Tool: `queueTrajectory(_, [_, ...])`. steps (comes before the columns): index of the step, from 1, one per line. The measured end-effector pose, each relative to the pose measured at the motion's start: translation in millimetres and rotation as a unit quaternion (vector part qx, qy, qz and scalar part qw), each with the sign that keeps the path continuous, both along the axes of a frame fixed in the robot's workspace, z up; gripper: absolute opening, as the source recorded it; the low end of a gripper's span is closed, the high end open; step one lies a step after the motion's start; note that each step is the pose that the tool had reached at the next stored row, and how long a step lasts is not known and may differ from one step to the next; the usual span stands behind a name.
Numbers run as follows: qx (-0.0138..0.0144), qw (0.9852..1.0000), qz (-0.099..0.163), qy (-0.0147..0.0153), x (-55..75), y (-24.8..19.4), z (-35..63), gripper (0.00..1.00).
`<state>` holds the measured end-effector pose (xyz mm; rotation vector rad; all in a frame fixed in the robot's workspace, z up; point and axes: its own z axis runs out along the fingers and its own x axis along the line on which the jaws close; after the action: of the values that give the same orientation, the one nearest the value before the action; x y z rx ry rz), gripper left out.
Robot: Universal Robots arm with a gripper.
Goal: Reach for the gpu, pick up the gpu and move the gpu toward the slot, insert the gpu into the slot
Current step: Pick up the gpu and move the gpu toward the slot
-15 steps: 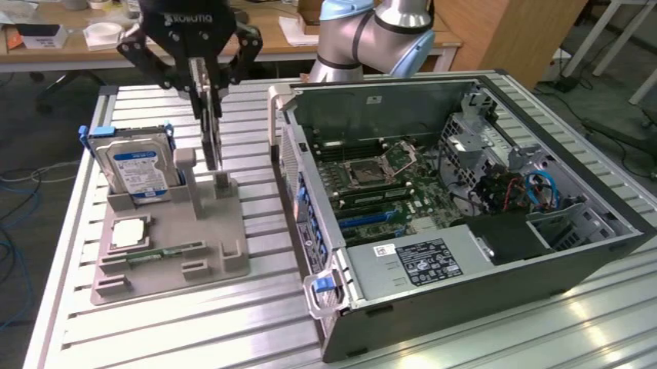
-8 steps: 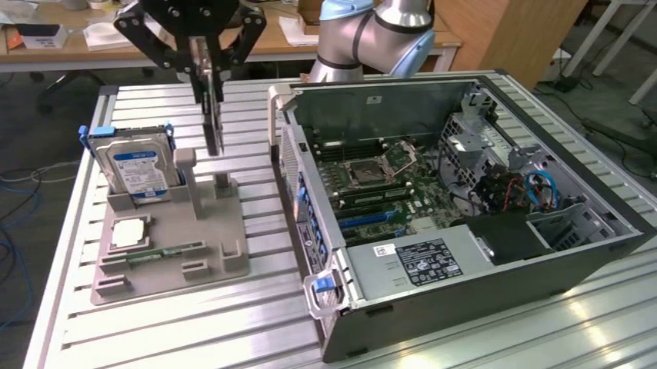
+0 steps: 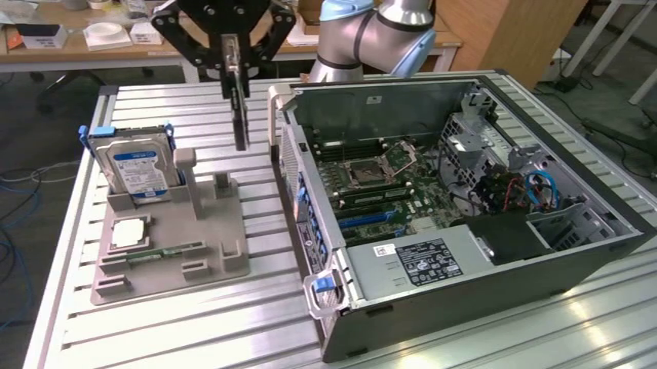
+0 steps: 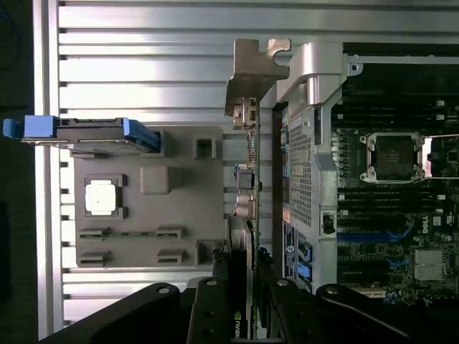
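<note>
**The gpu [image 3: 240, 108] is held in the air beside the computer case [image 3: 462, 192]**
The gripper [image 3: 232, 58] is clenched on the top of the gpu. The card is outside the case, near its back wall. It hangs straight up and down with a flat side facing the case. Its silver end is far from the fingers. This looks like the carrying step. Going in calls for lining the card up with a slot, and I cannot tell which one.

The exterior view looks obliquely down from farther off. The wrist view looks straight down; both share the grey holder [image 3: 218, 247] [image 4: 179, 215].
</note>
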<state>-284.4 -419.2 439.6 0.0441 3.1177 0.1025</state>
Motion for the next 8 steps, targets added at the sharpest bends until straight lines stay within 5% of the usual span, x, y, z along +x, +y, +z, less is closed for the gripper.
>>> queueTrajectory(8, [0.0107,0.9999,0.000,0.0001,27.0,0.0,0.0,0.26])
